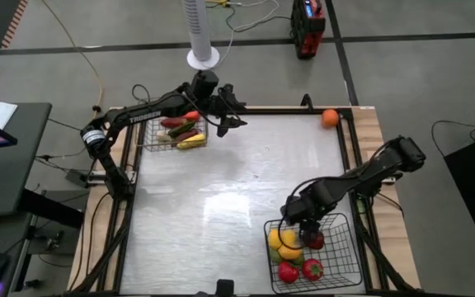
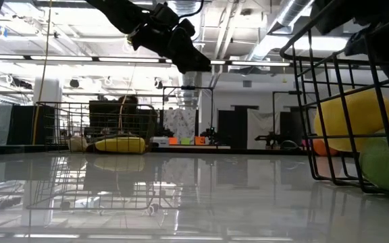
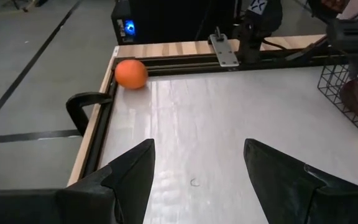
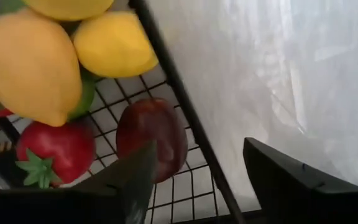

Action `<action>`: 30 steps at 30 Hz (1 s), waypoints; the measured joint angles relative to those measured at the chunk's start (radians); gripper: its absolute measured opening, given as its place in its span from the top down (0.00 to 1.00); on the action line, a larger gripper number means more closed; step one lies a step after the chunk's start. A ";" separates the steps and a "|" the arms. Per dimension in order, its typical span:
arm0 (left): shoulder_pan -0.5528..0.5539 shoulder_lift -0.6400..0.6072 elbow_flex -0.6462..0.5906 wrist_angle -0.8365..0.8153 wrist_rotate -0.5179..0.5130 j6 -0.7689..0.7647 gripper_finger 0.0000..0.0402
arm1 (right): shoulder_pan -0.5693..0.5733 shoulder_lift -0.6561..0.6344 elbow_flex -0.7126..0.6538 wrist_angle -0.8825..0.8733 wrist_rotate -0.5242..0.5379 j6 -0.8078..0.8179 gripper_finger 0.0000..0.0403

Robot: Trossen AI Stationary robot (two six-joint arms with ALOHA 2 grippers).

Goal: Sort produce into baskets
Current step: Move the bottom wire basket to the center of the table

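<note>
My left gripper [image 1: 236, 115] [image 3: 197, 146] is open and empty, raised above the table just right of the grey wire basket [image 1: 176, 132], which holds long red, dark green and yellow pieces. A round orange piece [image 1: 330, 118] [image 3: 131, 73] lies on the table in the far right corner. My right gripper [image 1: 298, 224] [image 4: 197, 149] is open and empty above the far left wall of the black basket [image 1: 316, 252]. In that basket lie yellow lemons [image 4: 33, 62], red round pieces [image 4: 55, 149] and a dark red piece [image 4: 152, 137].
A raised black frame and wooden border [image 1: 361, 157] run around the table. The shiny middle of the table [image 1: 237, 181] bears nothing. A black clamp [image 3: 82, 102] stands at the rim near the orange piece.
</note>
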 joint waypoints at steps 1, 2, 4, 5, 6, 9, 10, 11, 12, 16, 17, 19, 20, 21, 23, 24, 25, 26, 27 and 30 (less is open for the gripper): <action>0.001 0.000 0.000 -0.001 -0.005 0.000 0.41 | 0.000 0.011 0.000 -0.001 -0.002 -0.017 0.38; 0.001 0.000 0.000 -0.003 -0.014 0.002 0.41 | 0.000 0.020 0.000 -0.002 -0.003 -0.035 0.42; 0.001 0.000 0.000 -0.007 -0.030 0.004 0.41 | -0.005 0.037 0.000 -0.003 -0.003 -0.067 0.51; 0.001 0.000 0.000 -0.008 -0.033 0.004 0.41 | -0.011 0.045 0.000 -0.002 -0.004 -0.082 0.56; 0.001 0.000 0.000 -0.008 -0.032 0.004 0.41 | -0.016 0.047 0.000 -0.003 -0.005 -0.094 0.61; 0.004 -0.016 0.000 -0.026 -0.026 0.022 0.41 | -0.037 0.043 0.000 -0.007 -0.008 -0.117 0.77; 0.004 -0.027 0.000 -0.029 -0.021 0.025 0.41 | -0.043 0.036 0.000 -0.015 -0.008 -0.129 0.82; 0.004 -0.040 0.000 -0.035 -0.015 0.027 0.41 | -0.049 0.029 0.000 -0.022 -0.008 -0.143 0.86; 0.005 -0.051 0.000 -0.039 -0.011 0.027 0.41 | -0.056 0.020 0.000 -0.031 -0.008 -0.149 0.90; 0.009 -0.078 -0.020 -0.028 -0.005 0.042 0.41 | -0.094 0.001 0.001 -0.042 0.048 -0.164 0.93; 0.009 -0.082 -0.038 -0.011 -0.005 0.043 0.41 | -0.105 0.001 -0.001 -0.058 0.065 -0.173 0.93; 0.012 -0.094 -0.072 0.049 -0.017 0.040 0.41 | -0.127 -0.002 -0.001 -0.071 0.091 -0.212 0.92; 0.015 -0.102 -0.083 0.066 -0.022 0.037 0.41 | -0.138 -0.002 -0.001 -0.079 0.104 -0.238 0.91; 0.018 -0.112 -0.091 0.085 -0.024 0.034 0.41 | -0.151 0.000 -0.001 -0.084 0.122 -0.266 0.90; 0.030 -0.133 -0.108 0.113 -0.024 0.023 0.41 | -0.183 0.004 -0.001 -0.092 0.160 -0.333 0.87; 0.038 -0.144 -0.115 0.112 -0.024 0.020 0.41 | -0.203 0.004 -0.002 -0.089 0.176 -0.367 0.86; 0.044 -0.155 -0.122 0.112 -0.024 0.020 0.41 | -0.226 0.004 -0.002 -0.083 0.194 -0.407 0.86; 0.051 -0.166 -0.130 0.111 -0.026 0.019 0.41 | -0.248 0.004 -0.001 -0.076 0.212 -0.447 0.86; 0.057 -0.179 -0.138 0.107 -0.027 0.017 0.41 | -0.273 0.004 -0.001 -0.067 0.222 -0.488 0.86; 0.073 -0.210 -0.148 0.103 -0.024 0.010 0.41 | -0.353 0.004 -0.001 -0.006 0.232 -0.625 0.88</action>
